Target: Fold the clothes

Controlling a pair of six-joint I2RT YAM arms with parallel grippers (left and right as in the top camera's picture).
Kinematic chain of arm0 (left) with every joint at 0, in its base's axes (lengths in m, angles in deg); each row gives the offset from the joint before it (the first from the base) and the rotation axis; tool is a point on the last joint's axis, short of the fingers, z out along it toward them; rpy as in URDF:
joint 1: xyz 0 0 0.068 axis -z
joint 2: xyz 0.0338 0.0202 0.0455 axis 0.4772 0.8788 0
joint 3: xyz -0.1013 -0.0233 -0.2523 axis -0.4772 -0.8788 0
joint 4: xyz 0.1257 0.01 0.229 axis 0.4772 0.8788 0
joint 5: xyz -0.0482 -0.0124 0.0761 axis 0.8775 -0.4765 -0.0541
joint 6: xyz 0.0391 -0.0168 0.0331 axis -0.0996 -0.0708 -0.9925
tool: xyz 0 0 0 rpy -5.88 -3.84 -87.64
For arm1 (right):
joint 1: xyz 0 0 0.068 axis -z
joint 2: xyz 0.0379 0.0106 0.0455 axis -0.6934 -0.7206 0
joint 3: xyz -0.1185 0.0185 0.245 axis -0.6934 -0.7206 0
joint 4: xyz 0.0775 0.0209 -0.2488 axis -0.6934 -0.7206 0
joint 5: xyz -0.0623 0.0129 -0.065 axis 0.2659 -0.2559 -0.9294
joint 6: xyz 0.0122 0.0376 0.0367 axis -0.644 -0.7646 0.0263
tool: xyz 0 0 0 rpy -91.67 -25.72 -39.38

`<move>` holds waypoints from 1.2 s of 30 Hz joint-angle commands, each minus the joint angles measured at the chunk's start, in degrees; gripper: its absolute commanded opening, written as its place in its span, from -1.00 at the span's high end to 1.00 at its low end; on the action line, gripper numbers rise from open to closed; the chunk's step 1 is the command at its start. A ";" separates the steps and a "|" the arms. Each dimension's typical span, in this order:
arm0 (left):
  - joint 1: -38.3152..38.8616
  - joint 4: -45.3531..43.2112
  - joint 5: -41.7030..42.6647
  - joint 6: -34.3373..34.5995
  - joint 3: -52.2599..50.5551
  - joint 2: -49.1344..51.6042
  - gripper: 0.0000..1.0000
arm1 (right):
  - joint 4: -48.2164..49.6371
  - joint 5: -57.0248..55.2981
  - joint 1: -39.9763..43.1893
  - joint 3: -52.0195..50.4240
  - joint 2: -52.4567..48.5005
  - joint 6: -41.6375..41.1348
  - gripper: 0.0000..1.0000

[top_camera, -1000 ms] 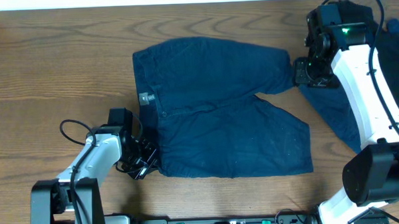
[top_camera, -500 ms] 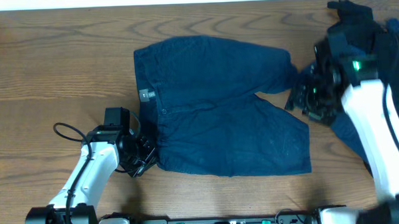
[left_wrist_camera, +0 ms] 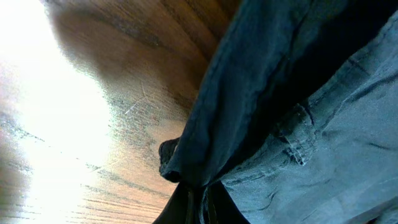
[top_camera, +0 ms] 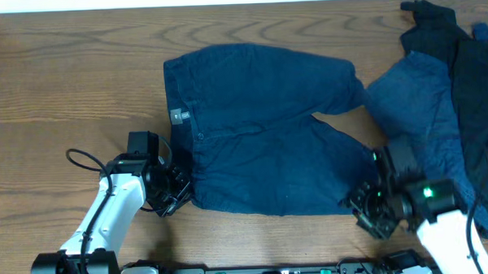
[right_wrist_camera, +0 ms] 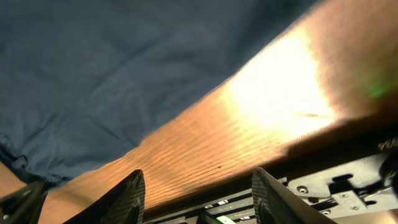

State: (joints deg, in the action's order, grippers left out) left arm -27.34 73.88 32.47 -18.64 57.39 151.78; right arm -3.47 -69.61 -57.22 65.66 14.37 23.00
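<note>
The dark navy shorts [top_camera: 260, 128] lie spread flat on the wooden table, waistband to the left, with a small grey label [top_camera: 176, 116] and buttons. My left gripper [top_camera: 179, 193] is shut on the near corner of the waistband. In the left wrist view its fingers [left_wrist_camera: 199, 208] pinch a fold of the navy cloth [left_wrist_camera: 280, 93]. My right gripper [top_camera: 363, 210] is open and empty, just off the near leg's hem at the front right. In the right wrist view its fingers [right_wrist_camera: 202, 199] are spread over bare wood, with the shorts' cloth [right_wrist_camera: 124, 62] beyond them.
A pile of other blue and navy clothes [top_camera: 450, 89] lies at the back right, reaching toward the shorts' far leg. The table's front edge and the robot base [right_wrist_camera: 336, 186] are just beside the right gripper. A cable [top_camera: 80, 159] loops by the left arm.
The right arm has swung from the far leg's hem at the back right down to the front edge by the near leg's hem. The left gripper has kept its hold.
</note>
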 commanded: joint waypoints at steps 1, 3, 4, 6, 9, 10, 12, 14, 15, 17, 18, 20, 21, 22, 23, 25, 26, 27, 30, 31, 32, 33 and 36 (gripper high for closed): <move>-0.09 -0.02 -0.68 -1.99 0.22 -0.39 0.88 | 1.03 -1.14 -0.81 -4.76 5.09 -11.04 -0.06; -0.09 0.04 -0.68 -2.29 0.22 -0.39 0.89 | 2.23 -2.71 -0.81 -7.41 7.04 -13.49 -0.04; -0.09 0.04 -0.68 -2.32 0.22 -0.39 0.88 | 2.62 -3.87 -0.81 -8.55 7.63 -14.58 -0.03; -0.09 0.04 -0.68 -2.29 0.22 -0.39 0.88 | 3.23 -6.12 -0.79 -10.82 8.17 -17.42 -0.02; -0.09 0.07 -0.66 -2.32 0.22 -0.39 0.88 | 5.88 -9.53 -0.79 -13.38 7.93 -19.23 -0.01; -0.09 0.07 -0.68 -2.32 0.22 -0.39 0.88 | 6.82 -10.58 -0.79 -13.99 7.78 -19.78 -0.01; -0.09 0.07 -0.66 -2.32 0.22 -0.39 0.88 | 8.85 -12.50 -0.79 -14.88 7.26 -19.87 -0.01; -0.09 0.07 -0.66 -2.32 0.22 -0.39 0.88 | 9.84 -15.17 -0.76 -15.04 6.43 -19.89 -0.01; -0.09 0.11 -0.66 -2.32 0.22 -0.39 0.88 | 10.38 -16.52 -0.72 -15.04 5.84 -19.85 -0.02; -0.09 0.26 -0.66 -2.29 0.22 -0.39 0.88 | 11.54 -17.84 -0.57 -15.06 4.42 -19.82 -0.03; -0.09 0.28 -0.66 -2.32 0.22 -0.39 0.88 | 12.35 -17.86 -0.55 -15.06 3.61 -19.85 -0.03; -0.09 0.28 -0.66 -2.29 0.22 -0.39 0.88 | 14.36 -17.79 -0.57 -15.06 1.29 -19.82 -0.03; -0.09 0.28 -0.66 -2.29 0.22 -0.39 0.88 | 15.30 -17.79 -0.57 -15.06 -0.17 -19.80 -0.04; -0.09 0.28 -0.66 -2.29 0.22 -0.39 0.88 | 16.02 -17.79 -0.57 -15.06 -1.66 -19.80 -0.04; -0.09 0.33 -0.66 -2.29 0.22 -0.39 0.88 | 16.61 -17.79 -0.57 -15.06 -3.21 -19.80 -0.04; -0.09 0.50 -0.66 -2.29 0.22 -0.39 0.88 | 18.05 -17.79 -0.57 -15.06 -6.60 -19.78 -0.04; -0.09 0.50 -0.66 -2.29 0.22 -0.39 0.88 | 18.88 -17.79 -0.57 -15.06 -8.13 -19.76 -0.04; -0.09 0.52 -0.66 -2.29 0.22 -0.39 0.88 | 19.98 -17.79 -0.57 -15.06 -9.77 -19.54 -0.03; -0.09 0.70 -0.66 -2.29 0.22 -0.39 0.88 | 23.39 -17.55 -0.57 -15.06 -14.10 -18.64 0.15; -0.09 0.96 -0.68 -2.29 0.22 -0.39 0.88 | 24.04 -17.55 -0.57 -15.06 -15.26 -18.67 0.36; -0.09 1.36 -0.66 -2.32 0.22 -0.39 0.88 | 24.46 -17.55 -0.57 -15.06 -16.15 -18.47 0.51; -0.09 1.79 -0.66 -2.64 0.22 -0.39 0.88 | 24.72 -17.64 -0.57 -15.06 -16.70 -17.99 0.75; -0.15 3.13 -0.66 -4.07 0.24 -0.50 0.88 | 25.05 -18.97 -0.52 -14.84 -16.70 -15.61 0.98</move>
State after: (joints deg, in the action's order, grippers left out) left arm -27.34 76.00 32.47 -20.84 57.39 151.78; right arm 20.42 -86.33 -57.31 52.19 -0.75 5.43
